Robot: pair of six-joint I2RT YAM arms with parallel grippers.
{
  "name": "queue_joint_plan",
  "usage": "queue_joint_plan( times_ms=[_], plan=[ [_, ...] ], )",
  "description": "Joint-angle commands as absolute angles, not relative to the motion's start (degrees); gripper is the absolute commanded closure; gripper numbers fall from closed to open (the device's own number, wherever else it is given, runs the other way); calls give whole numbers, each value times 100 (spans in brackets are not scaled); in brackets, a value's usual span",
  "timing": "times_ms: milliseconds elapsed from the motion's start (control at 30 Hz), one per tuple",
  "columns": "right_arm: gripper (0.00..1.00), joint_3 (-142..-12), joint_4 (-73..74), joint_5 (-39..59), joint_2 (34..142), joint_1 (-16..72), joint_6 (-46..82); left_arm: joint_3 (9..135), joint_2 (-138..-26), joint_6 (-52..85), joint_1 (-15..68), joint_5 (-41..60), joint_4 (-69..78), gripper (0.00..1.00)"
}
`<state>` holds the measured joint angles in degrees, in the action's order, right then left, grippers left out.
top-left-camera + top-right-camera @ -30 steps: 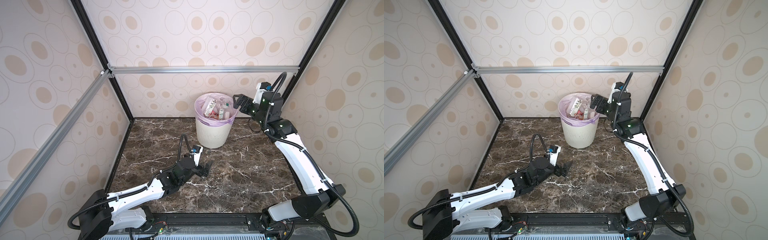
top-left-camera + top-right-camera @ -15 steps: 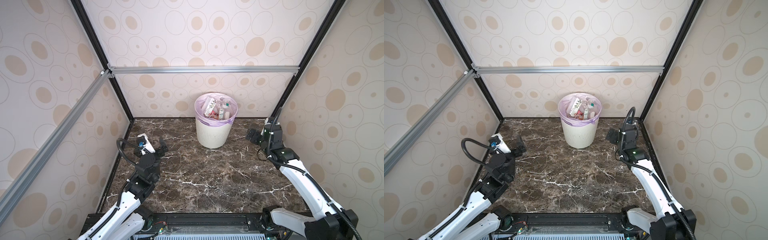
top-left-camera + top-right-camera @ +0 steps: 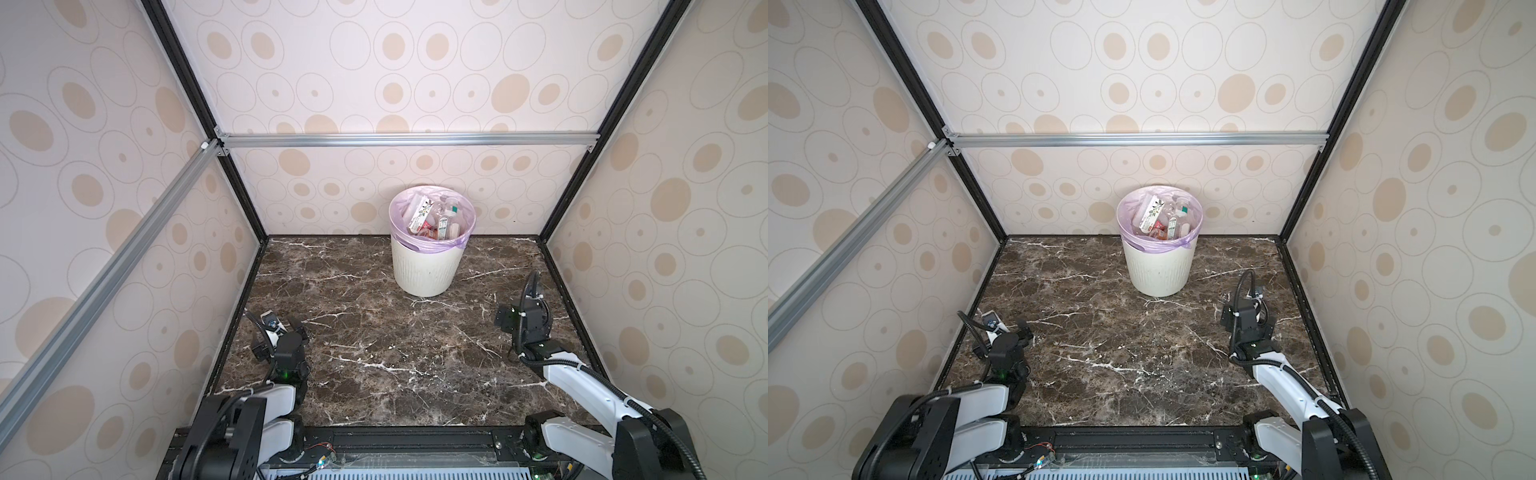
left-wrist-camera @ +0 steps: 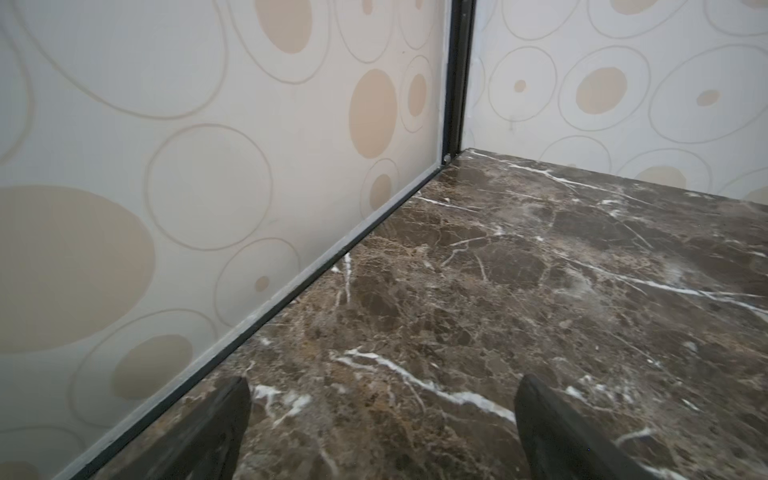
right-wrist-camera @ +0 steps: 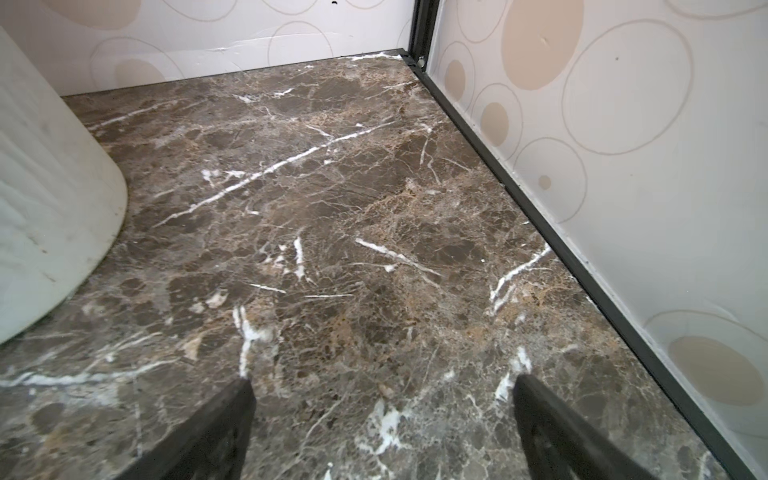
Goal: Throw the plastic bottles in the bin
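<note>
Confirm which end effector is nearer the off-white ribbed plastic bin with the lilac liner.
Right. The right end effector hangs just near-right of the off-white ribbed plastic bin, whose wall shows in its wrist view; the left end effector is farther, by the left wall.

bin (image 3: 428, 270): set on the table (image 3: 374, 345) at the back, near the middle, just before the rear wall (image 3: 374, 187).
plastic bottles (image 3: 434, 220): piled inside the bin, up towards its rim.
left gripper (image 3: 277, 338): found over the table's front left part, beside the left wall (image 3: 124, 249), well apart from the bin.
right gripper (image 3: 521, 316): found over the table's right part, near the right wall (image 3: 665, 249), before the bin and to its right.
</note>
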<state>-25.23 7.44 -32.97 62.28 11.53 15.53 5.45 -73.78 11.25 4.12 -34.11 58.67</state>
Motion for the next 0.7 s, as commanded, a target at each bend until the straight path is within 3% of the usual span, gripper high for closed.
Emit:
queue_joint_plan(
  times_ms=[0, 67, 133, 200, 267, 333, 467, 667],
  plan=[
    [0, -2263, 2116, -3803, 6380, 1138, 1149, 1189, -7804, 915, 376, -2658, 6499, 1],
    [0, -2148, 2520, -3816, 6563, 1134, 1021, 1202, -7980, 721, 373, -2688, 6761, 1],
    [1, -2043, 3000, -3873, 6844, 1135, 940, 742, -8513, 549, 306, -2453, 8385, 1],
    [0, -1980, 3525, -4056, 7300, 1138, 945, 918, -8461, 363, 308, -1642, 7806, 1],
    [0, -2241, 3475, -4242, 7612, 1156, 860, 908, -9224, 95, 327, -1419, 8850, 1],
    [0, -2590, 2806, -4255, 7744, 1153, 1076, 1000, -8868, 198, 367, -1407, 7989, 1],
    [0, -2781, 2656, -4657, 7956, 1152, 1194, 1116, -9032, 182, 384, -1595, 8098, 1],
    [0, -2181, 3987, -4045, 7780, 1151, 574, 1208, -9044, 170, 387, -1562, 7909, 1]
  ],
)
